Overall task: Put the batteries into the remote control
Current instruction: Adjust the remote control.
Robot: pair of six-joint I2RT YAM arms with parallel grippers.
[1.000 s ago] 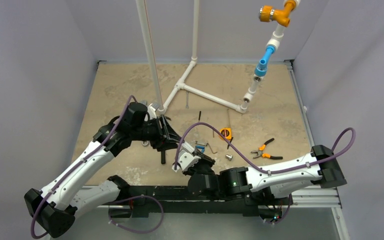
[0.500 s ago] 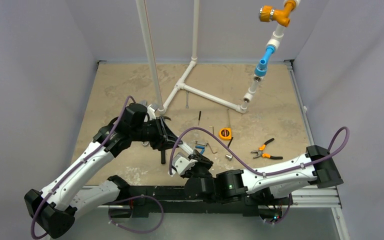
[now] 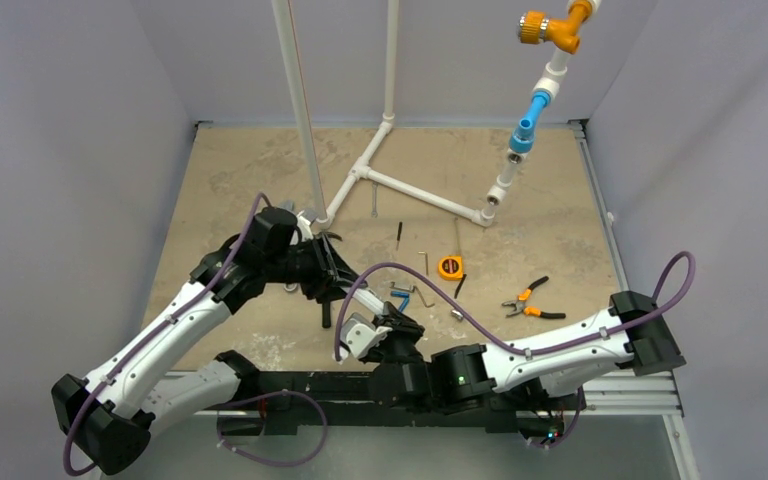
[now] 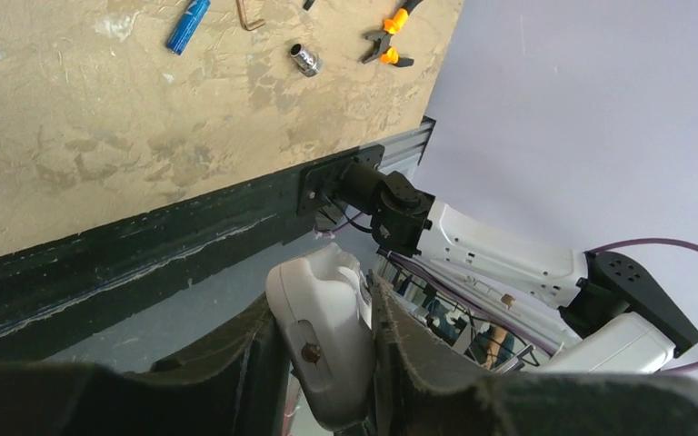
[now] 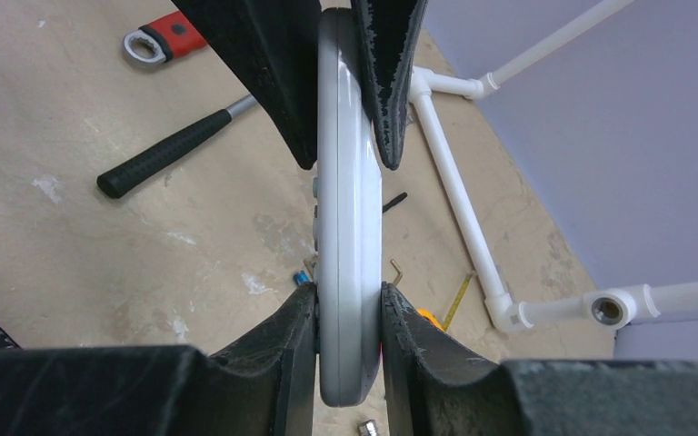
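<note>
The white remote control (image 5: 349,218) hangs edge-on above the table, held at both ends. My right gripper (image 5: 349,300) is shut on its near end. My left gripper (image 4: 320,313) is shut on its other end, where the remote's white back (image 4: 323,363) shows a recess. The left fingers (image 5: 264,82) come in from the top of the right wrist view. In the top view both grippers meet near the table's front, the left (image 3: 343,285) and the right (image 3: 385,325). Two blue batteries lie on the table; the tip (image 5: 302,279) of one shows beside the remote.
A black-handled hammer (image 5: 173,150) and a red wrench (image 5: 168,41) lie left of the remote. Orange pliers (image 3: 528,300), a silver socket (image 4: 306,60), an orange tape measure (image 3: 449,266) and hex keys lie to the right. White pipework (image 3: 410,190) stands behind.
The right arm has shifted left and toward the near edge, its gripper staying on the remote. The left gripper has barely moved.
</note>
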